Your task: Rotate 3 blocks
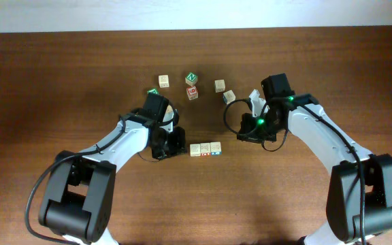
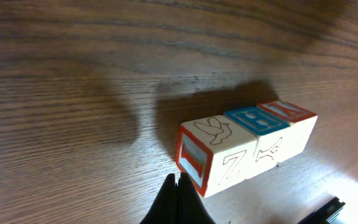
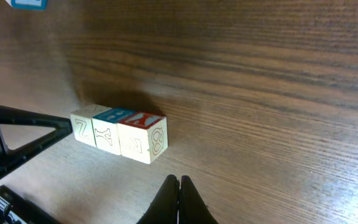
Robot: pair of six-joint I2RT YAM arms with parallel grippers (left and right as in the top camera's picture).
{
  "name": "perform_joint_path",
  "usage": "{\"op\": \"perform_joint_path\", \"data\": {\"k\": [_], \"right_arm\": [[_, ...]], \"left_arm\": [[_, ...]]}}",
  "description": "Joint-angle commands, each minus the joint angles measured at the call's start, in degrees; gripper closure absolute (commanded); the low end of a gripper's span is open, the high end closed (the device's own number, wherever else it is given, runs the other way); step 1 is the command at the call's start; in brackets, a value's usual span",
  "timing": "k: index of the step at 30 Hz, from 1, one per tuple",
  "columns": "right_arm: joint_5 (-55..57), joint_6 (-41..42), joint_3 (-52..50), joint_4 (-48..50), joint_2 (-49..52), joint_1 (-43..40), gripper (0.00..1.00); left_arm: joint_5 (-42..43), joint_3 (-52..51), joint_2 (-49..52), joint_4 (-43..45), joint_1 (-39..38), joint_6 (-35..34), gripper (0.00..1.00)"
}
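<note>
Blocks: we saw the row of three blocks (image 1: 205,149) lying side by side, touching, near the middle of the desk (image 1: 60,75), between the two arms.
Row order: in the left wrist view the bird-topped block (image 2: 211,132), with a red-orange framed end face, came nearest, then the blue-topped block (image 2: 257,119), then the red-topped block (image 2: 287,111).
Left pincer: we found the left pincer (image 2: 178,182) shut, its black tips pressed together and holding nothing.
Blocks to left pincer: the row began just beyond those tips, the red-orange framed end face turned toward them. Whether tip and block touched, we could not tell.
Right pincer: the right pincer (image 3: 179,182) was likewise shut and empty.
Blocks to right pincer: the row sat ahead of it and off to the left in its own view, clearly apart from the tips, the red-topped block nearest.
Other cubes: farther back on the desk we counted two green-faced cubes (image 1: 191,77), a red-printed cube (image 1: 192,92) and four pale cubes (image 1: 220,85), all well apart from the row.
</note>
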Motion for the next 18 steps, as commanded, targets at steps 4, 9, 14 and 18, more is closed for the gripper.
{"op": "perform_joint_path", "data": {"k": [4,9,14,18], "right_arm": [[-0.7,-0.7,-0.5,1.3,2.9,3.3,0.96],[-2.0,-0.5,-0.5,2.1,4.9,3.8,0.96],[-3.1,-0.5,-0.5,2.3,4.9,3.8,0.96],[-3.1,1.0,-0.5,2.6,5.6,3.8,0.96]], "left_arm": [[-0.5,-0.6,0.4,1.0,-2.1,2.0,1.0],[-1.4,-0.6,0.4,1.4,-2.1,1.9,1.0],[-2.4,-0.6,0.4,2.1,-2.1,1.9,1.0],[-4.0,-0.6,0.4,2.5,-3.0,1.9,1.0]]}}
